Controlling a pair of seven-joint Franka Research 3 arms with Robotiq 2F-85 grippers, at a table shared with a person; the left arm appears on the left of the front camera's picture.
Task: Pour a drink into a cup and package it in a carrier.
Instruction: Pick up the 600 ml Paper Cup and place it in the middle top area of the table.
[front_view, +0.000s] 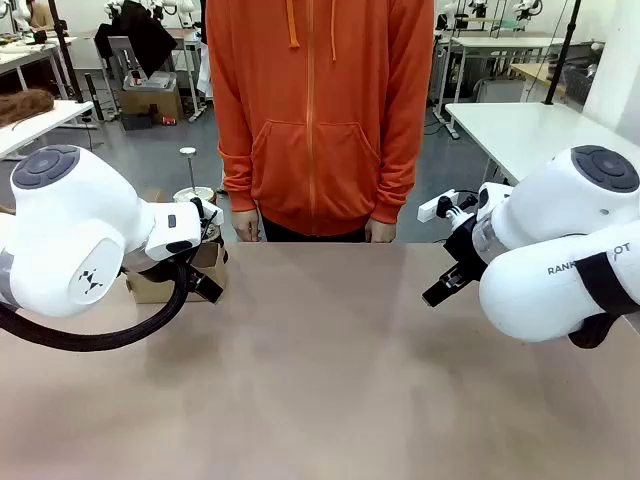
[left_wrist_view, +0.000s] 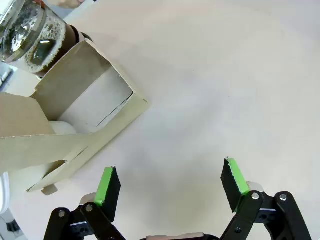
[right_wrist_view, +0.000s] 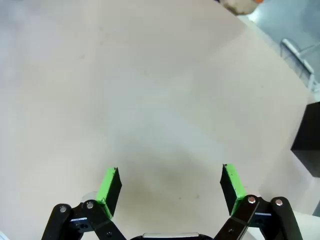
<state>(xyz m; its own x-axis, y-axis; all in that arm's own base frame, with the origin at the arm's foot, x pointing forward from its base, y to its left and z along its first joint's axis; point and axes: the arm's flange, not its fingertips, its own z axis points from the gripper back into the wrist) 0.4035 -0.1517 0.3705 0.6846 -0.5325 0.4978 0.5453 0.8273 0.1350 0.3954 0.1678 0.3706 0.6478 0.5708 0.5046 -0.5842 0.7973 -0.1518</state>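
In the left wrist view my left gripper (left_wrist_view: 171, 184) hangs open over bare table, nothing between its green pads. Up and to the left of it lies the brown cardboard carrier (left_wrist_view: 85, 107), its open slots facing the camera. Behind the carrier stands a clear glass pitcher holding the dark drink (left_wrist_view: 37, 42). The cup is out of view. In the front view the carrier (front_view: 150, 290) is mostly hidden behind my left arm. My right gripper (right_wrist_view: 171, 187) is also open, above bare tabletop, and it shows at the table's right side (front_view: 448, 280).
A person in an orange hoodie (front_view: 320, 110) stands at the far edge with both hands resting by the table; one hand (right_wrist_view: 239, 5) shows at the top of the right wrist view. A black box (right_wrist_view: 307, 140) sits at that view's right edge. The tan tabletop (front_view: 330, 370) lies between the arms.
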